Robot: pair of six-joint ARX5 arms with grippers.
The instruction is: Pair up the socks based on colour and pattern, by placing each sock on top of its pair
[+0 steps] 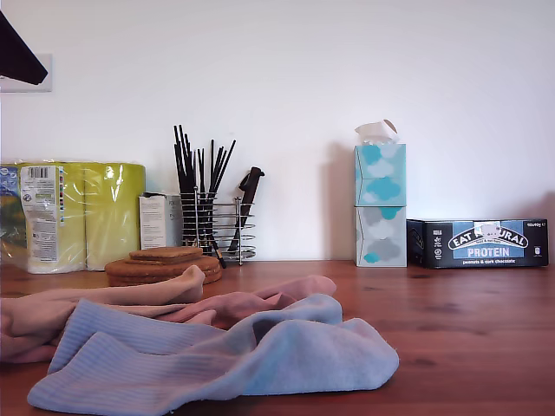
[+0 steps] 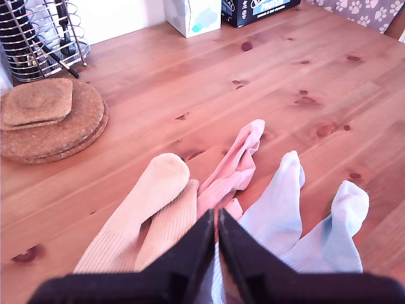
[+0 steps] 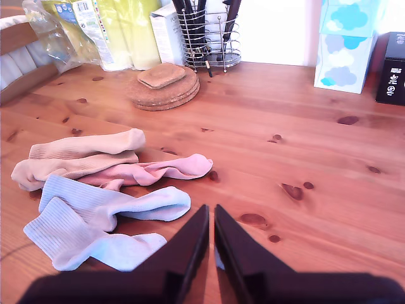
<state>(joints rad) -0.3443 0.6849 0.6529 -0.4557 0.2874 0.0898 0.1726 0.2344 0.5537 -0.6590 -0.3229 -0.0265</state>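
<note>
Socks (image 3: 95,183) lay in one loose heap on the surface (image 3: 304,139), near the cork coasters (image 3: 164,88); pairs appeared not neatly stacked. First claw (image 2: 217,231), second claw (image 3: 211,221): both closed, empty.

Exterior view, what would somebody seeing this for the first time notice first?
The heap of soft socks in the foreground on the exterior view's left: light blue socks in front, a pink sock and beige socks behind, all overlapping on the wooden table. Behind them at the wall stand a stack of cork coasters, a wire holder of black sticks and two stacked tissue boxes.
</note>
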